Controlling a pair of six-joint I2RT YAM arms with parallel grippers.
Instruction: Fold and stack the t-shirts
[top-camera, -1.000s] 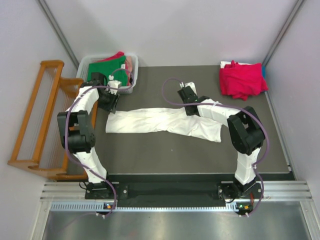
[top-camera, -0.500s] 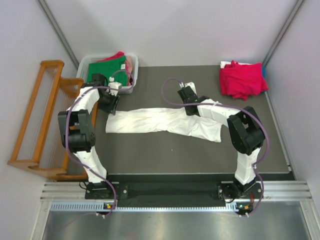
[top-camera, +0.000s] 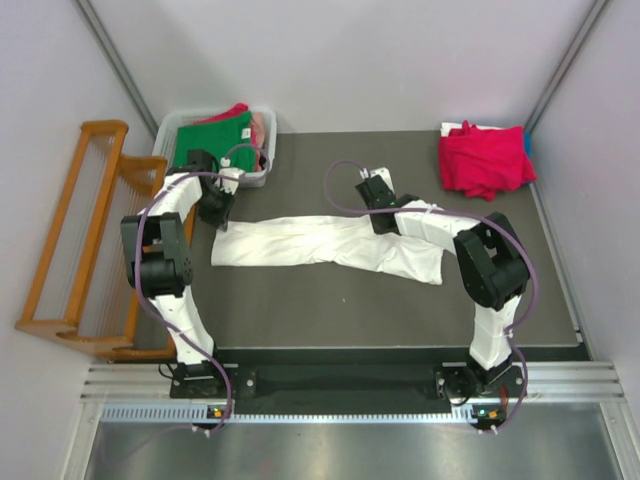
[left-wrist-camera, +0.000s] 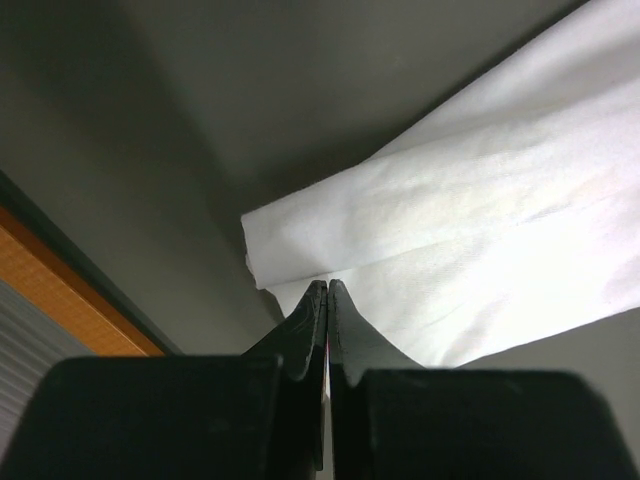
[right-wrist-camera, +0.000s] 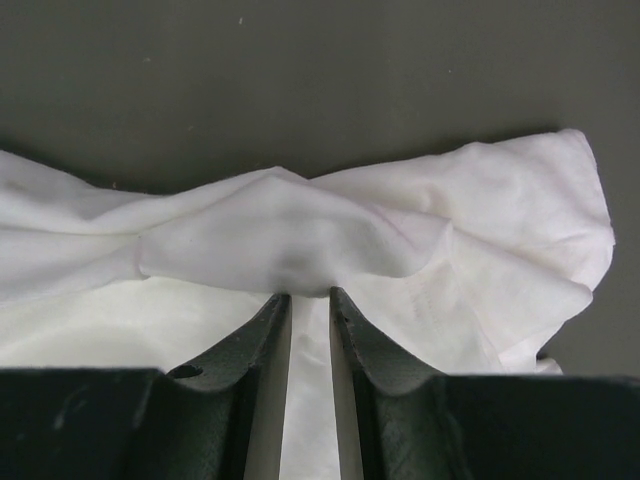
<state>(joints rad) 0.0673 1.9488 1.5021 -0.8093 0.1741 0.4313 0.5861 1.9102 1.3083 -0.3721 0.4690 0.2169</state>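
Note:
A white t-shirt (top-camera: 320, 243), folded into a long strip, lies across the dark table (top-camera: 330, 300). My left gripper (top-camera: 218, 210) is at its far left corner. In the left wrist view its jaws (left-wrist-camera: 327, 287) are pressed together on the edge of the white cloth (left-wrist-camera: 480, 230). My right gripper (top-camera: 382, 222) is at the strip's far edge, right of the middle. In the right wrist view its jaws (right-wrist-camera: 310, 295) stand close together, just below a bunched ridge of the white shirt (right-wrist-camera: 300, 230). A pile of red shirts (top-camera: 485, 160) sits at the far right corner.
A clear bin (top-camera: 262, 175) holding green (top-camera: 215, 135) and red clothes stands at the far left, just behind my left gripper. A wooden rack (top-camera: 75, 230) stands off the table's left side. Grey walls close in the far and side edges.
The left arm has shifted slightly, its gripper sinking a little and closing. The shirt and the right arm look almost unchanged.

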